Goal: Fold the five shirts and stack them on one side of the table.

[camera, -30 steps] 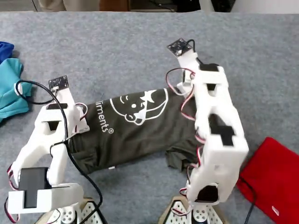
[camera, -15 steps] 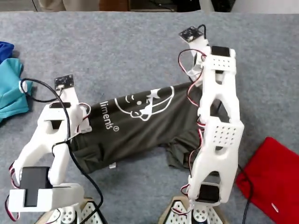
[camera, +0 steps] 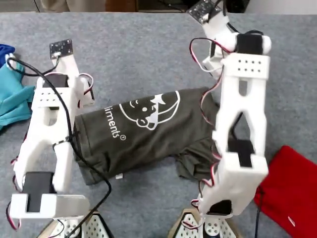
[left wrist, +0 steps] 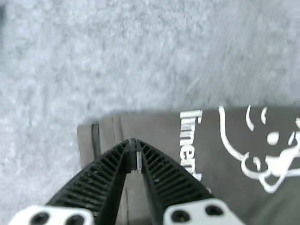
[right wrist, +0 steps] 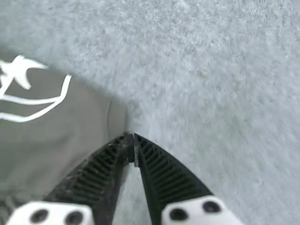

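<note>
1. Olive-grey cloth with a white print, the dark shirt [camera: 143, 134], is laid in the middle of the grey worktop [camera: 148, 49], between the two arms. It is gathered into a rough oblong, with a rumpled flap loose at its near edge.
2. A teal shirt [camera: 12, 101] and a blue shirt [camera: 5, 52] are seen together at the worktop's left edge, and a red shirt [camera: 292, 188] at the near right. Whether any of these is properly folded cannot be told.
3. The task is judged to be well short of done: four shirts can be counted, they are spread over three places rather than stacked, and the dark shirt's fold is not finished.
4. The left tool [left wrist: 132, 152] is closed, its tips met over the dark shirt's left end, just inside the edge and near the print's lettering. Whether cloth is pinched cannot be told.
5. The right tool [right wrist: 130, 147] is likewise closed, its tips raised well above the shirt's corner, where cloth meets bare worktop. It has no grip on the cloth.
6. By judgement, the loose flap is yet to be tucked, the dark shirt carried to one side, and the others treated likewise.
</note>
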`<move>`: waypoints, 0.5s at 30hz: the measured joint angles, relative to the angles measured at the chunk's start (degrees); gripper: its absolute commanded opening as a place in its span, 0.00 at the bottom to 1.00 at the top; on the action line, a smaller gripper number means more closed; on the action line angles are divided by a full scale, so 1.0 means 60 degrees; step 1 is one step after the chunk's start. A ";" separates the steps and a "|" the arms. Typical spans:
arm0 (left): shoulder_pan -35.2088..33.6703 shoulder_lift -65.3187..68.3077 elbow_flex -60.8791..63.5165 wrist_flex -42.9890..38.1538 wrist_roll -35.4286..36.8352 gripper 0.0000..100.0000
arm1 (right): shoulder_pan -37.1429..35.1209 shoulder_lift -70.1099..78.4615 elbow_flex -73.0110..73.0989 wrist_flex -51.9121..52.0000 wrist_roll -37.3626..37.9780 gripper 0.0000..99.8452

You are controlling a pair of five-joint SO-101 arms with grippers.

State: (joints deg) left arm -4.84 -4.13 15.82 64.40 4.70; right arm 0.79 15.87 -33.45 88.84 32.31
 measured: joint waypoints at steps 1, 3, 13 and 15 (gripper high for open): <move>0.0000 0.0264 0.0000 -0.0293 0.0088 0.02 | 0.0000 -0.0381 0.0352 0.0000 0.0029 0.01; 0.0000 0.0908 -0.0015 -0.0879 0.0234 0.02 | 0.0000 -0.1158 0.1260 -0.0117 0.0073 0.01; -0.0498 0.3634 -0.0308 -0.1626 0.0425 0.02 | 0.0513 -0.5084 0.9495 -0.3971 0.0777 0.01; -0.0586 0.3678 -0.0381 -0.1626 0.0425 0.02 | 0.0777 -0.5128 1.0784 -0.4733 0.0894 0.01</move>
State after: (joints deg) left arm -8.35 17.93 13.54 54.64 7.25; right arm 5.45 -14.90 31.25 60.44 37.67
